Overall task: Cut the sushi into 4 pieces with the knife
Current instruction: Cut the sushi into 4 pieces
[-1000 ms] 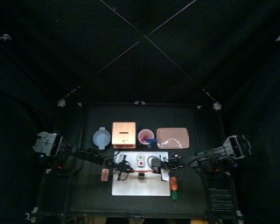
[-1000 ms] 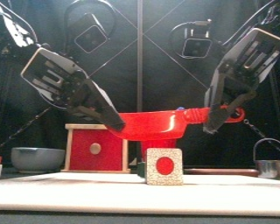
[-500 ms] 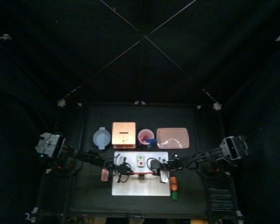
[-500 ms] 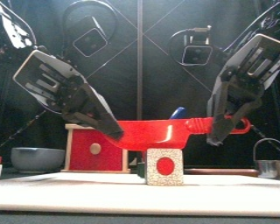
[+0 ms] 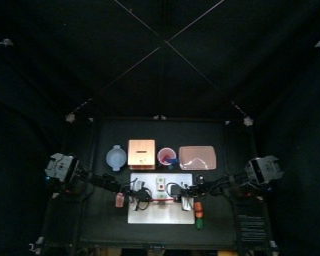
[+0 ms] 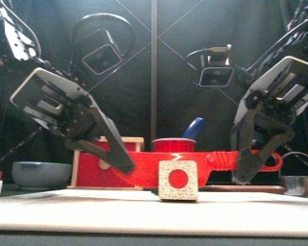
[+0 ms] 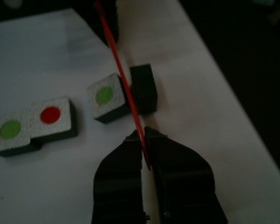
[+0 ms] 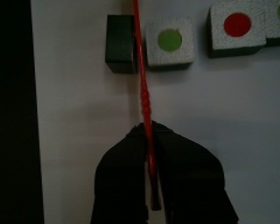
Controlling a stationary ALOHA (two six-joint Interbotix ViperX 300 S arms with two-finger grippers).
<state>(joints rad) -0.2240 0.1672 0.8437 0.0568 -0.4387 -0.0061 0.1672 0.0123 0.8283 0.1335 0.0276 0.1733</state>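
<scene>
Both arms meet low over the white cutting board (image 5: pixel 163 201) at the front middle of the table, and they share one tool. The left gripper (image 6: pixel 118 161) has its jaws pinched together on one end of the red toy knife (image 6: pixel 221 164). The right gripper (image 6: pixel 248 169) has its jaws closed the same way on the other end. The blade hangs level between them, close to the board. The front view does not show whether its lower edge touches the board. In the left wrist view, the left gripper (image 7: pixel 146 145) grips the knife (image 7: pixel 119 70), which shows as a thin red line seen from its back edge. This line runs between a dark green end block (image 7: pixel 143 87) of the sushi roll and a piece with a green dot (image 7: pixel 105 96) just beside it. Two more dotted pieces (image 7: pixel 31 124), one red and one green, lie further along the board (image 7: pixel 60 52). The right wrist view shows the same thing. The right gripper (image 8: pixel 146 131) pinches the knife (image 8: pixel 139 70), which runs between the end block (image 8: pixel 122 39) and the green-dotted piece (image 8: pixel 168 41). From the front, a sushi piece with a red dot (image 6: pixel 180 181) stands on the board before the blade. Behind it stand a red cup (image 6: pixel 173 145) holding a blue toy knife (image 6: pixel 192 128), a wooden box (image 6: pixel 92 144), a blue-grey bowl (image 6: pixel 41 174) at the left and a metal pot (image 6: pixel 298 183) at the right. A pink tray (image 5: pixel 196 157) lies at the back right.
</scene>
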